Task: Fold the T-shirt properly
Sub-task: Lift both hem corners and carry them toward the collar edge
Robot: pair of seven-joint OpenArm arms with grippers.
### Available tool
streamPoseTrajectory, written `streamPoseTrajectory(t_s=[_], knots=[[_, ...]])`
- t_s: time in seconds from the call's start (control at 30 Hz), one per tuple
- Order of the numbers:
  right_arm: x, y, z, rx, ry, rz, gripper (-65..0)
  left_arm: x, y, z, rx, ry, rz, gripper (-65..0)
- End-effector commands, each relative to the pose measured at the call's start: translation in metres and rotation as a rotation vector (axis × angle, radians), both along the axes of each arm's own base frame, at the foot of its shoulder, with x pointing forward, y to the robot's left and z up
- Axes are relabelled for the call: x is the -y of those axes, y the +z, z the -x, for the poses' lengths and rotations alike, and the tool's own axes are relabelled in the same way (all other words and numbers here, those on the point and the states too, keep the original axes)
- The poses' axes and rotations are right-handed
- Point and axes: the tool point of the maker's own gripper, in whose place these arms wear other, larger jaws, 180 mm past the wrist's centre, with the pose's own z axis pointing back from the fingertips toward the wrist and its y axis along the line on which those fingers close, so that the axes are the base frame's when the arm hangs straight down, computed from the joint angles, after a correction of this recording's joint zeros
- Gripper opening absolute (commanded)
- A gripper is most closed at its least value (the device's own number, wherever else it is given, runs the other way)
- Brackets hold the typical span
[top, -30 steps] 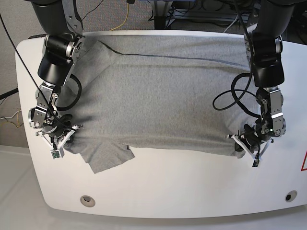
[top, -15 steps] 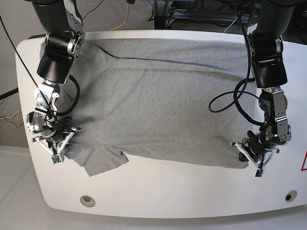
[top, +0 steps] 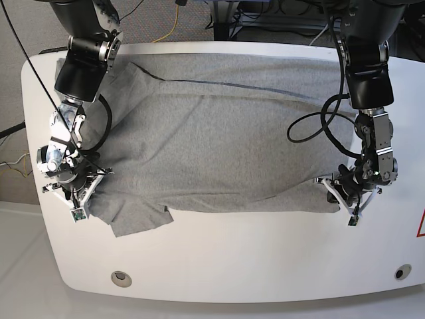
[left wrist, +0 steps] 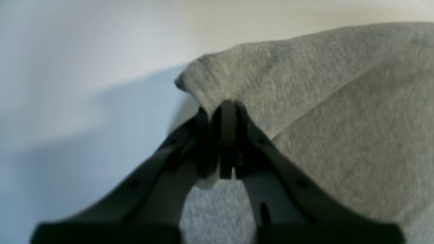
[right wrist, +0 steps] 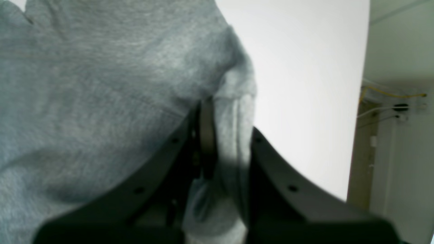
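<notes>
The heather-grey T-shirt (top: 219, 146) lies spread almost the full width of the white table (top: 232, 266), with a sleeve flap (top: 136, 219) sticking out at the front left. My left gripper (top: 337, 197) holds the shirt's front right corner. In the left wrist view it (left wrist: 226, 106) is shut on a fold of the grey cloth (left wrist: 322, 101). My right gripper (top: 89, 193) is at the front left corner. The right wrist view shows it (right wrist: 218, 101) shut on bunched cloth (right wrist: 84, 84).
Two round holes (top: 120, 278) (top: 401, 272) sit near the table's front edge. Black cable loops (top: 312, 133) hang from the arm on the right, over the shirt. A red mark (top: 421, 226) is at the table's right edge.
Both grippers pulled the shirt's front edge toward the table front, then eased back a little. The cloth now has more creases near the front and has shifted slightly left.
</notes>
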Motion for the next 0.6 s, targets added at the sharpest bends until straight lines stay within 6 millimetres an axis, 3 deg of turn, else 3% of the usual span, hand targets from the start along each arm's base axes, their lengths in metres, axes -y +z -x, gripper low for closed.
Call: streamPoseTrajectory(t_s=[0.0, 0.27, 0.57], knots=[[0.009, 0.02, -0.007, 0.044, -0.011, 0.027, -65.0, -0.006, 0.017, -0.009, 0.055, 0.004, -0.007, -62.3], [0.019, 0.016, 0.0, -0.007, -0.031, 0.051, -65.0, -0.004, 0.017, 0.002, 0.051, -0.01, -0.03, -62.3], [0.025, 0.01, 0.008, -0.061, -0.048, 0.064, -65.0, -0.002, 0.035, 0.008, 0.043, -0.03, -0.079, -62.3]])
